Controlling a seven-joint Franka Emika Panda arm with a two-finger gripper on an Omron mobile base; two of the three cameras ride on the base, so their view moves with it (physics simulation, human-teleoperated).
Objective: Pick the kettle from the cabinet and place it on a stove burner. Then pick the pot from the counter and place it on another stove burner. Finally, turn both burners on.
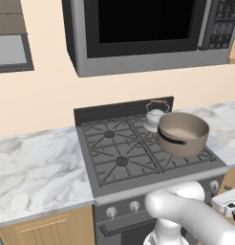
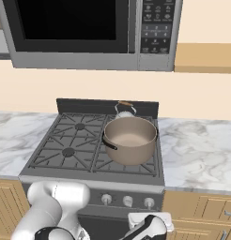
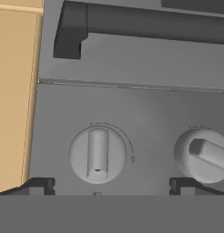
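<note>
The small silvery kettle (image 1: 155, 115) (image 2: 125, 108) stands on the stove's back right burner. Just in front of it, the wide taupe pot (image 1: 183, 134) (image 2: 130, 139) sits on the front right burner. My gripper (image 3: 113, 186) is open and faces the stove's front panel at close range. Its dark fingertips (image 3: 38, 184) straddle a round grey knob (image 3: 98, 154) whose bar stands straight in the hand view. A second knob (image 3: 202, 154), beside it, sits turned at an angle. The tan cabinet (image 2: 204, 58) hangs beside the microwave. White marbled counter (image 1: 33, 167) (image 2: 197, 154) flanks the stove.
A grey microwave (image 1: 138, 33) (image 2: 84, 33) hangs over the stove. The dark oven door handle (image 3: 145, 22) runs just past the knobs in the hand view, with a light wooden cabinet front (image 3: 13, 91) beside the panel. The two left burners (image 1: 114, 148) are bare.
</note>
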